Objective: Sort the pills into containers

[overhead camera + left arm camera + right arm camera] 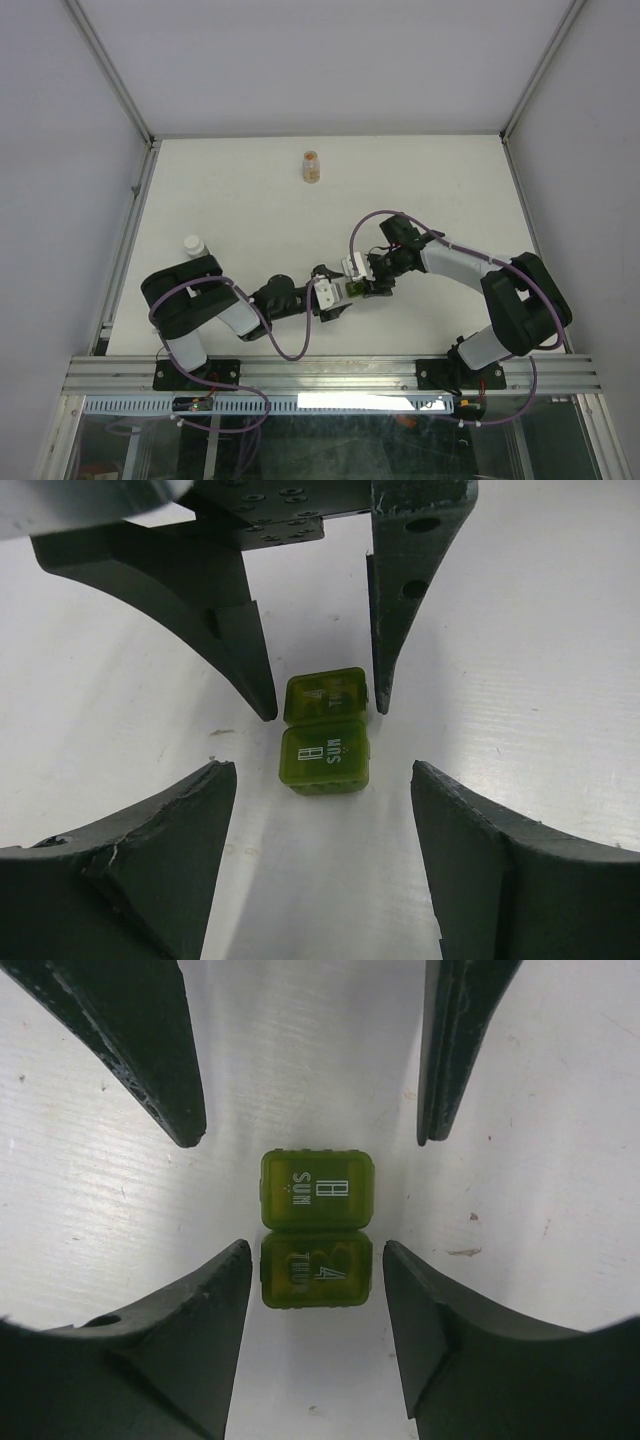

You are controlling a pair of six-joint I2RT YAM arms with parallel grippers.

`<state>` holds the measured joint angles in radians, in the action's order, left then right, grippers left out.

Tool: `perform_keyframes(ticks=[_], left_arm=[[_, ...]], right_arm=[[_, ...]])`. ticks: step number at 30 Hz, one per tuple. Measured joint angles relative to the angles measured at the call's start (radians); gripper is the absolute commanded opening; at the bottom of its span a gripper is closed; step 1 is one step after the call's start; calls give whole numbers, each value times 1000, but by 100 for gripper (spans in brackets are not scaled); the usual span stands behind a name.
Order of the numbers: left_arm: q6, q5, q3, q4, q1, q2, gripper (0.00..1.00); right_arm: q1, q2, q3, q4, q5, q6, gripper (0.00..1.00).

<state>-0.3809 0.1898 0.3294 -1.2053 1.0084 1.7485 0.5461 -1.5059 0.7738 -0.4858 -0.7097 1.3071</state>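
Two small olive-green containers lie end to end on the white table, lids shut. One is marked SUN [325,758] [317,1190], the other THUR [325,694] [315,1272]. In the top view they are one green speck [356,289] between both grippers. My left gripper [322,772] [340,297] is open, its tips wide to either side of the SUN box. My right gripper [315,1255] [366,283] faces it, open, its tips flanking the THUR box with narrow gaps. The pills show as an orange mass in a small clear bottle [312,166] standing far back.
A white-capped vial [193,244] stands at the left, beside the left arm's elbow. The table [450,190] is walled in by white panels with metal frame edges. The right gripper's fingers [385,650] reach close to my left gripper's tips.
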Motion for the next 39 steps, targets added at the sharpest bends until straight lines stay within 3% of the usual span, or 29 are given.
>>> perform_keyframes(ticks=[13, 19, 26, 39], left_arm=[[8, 0, -21, -78, 0, 37, 72], [24, -1, -38, -129, 0, 78, 72], [47, -8, -45, -178, 0, 112, 72], [91, -9, -21, -233, 0, 187, 63]], right_arm=[[2, -14, -4, 13, 18, -5, 60], [2, -27, -4, 13, 18, -8, 52], [2, -27, -4, 11, 16, -8, 33], [10, -27, -4, 2, 1, -8, 27]])
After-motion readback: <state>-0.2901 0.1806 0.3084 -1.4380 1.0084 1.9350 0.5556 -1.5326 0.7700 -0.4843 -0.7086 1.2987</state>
